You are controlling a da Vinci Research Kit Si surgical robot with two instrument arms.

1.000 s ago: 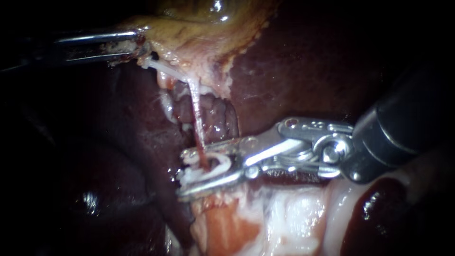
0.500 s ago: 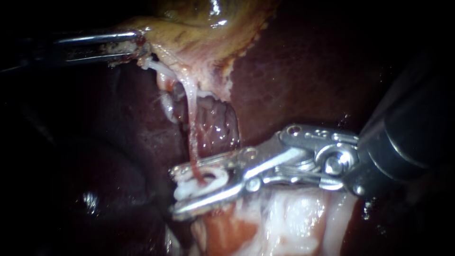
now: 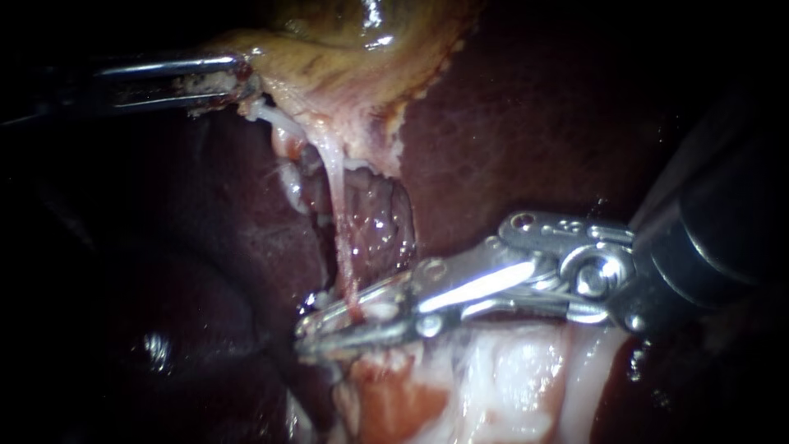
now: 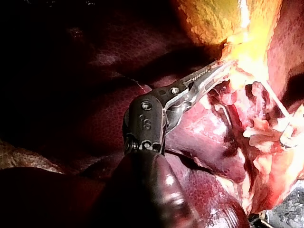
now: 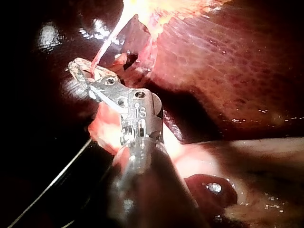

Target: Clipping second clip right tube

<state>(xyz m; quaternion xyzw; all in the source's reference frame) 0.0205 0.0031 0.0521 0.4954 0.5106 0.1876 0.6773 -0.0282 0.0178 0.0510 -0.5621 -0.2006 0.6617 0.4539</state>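
Pincer of the silver right instrument [image 3: 302, 337] clamps a white clip [image 3: 374, 312] narrowly around the thin pink tube [image 3: 339, 214], release apparently left.

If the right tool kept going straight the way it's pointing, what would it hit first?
The right tool is shut on the tube, which it would push first. Past its tips the dark liver looks nearest, though depth is unclear.

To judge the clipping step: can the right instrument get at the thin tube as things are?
It seems yes: the right instrument is closed around the tube, which stretches bare from the gallbladder; nothing lies between.
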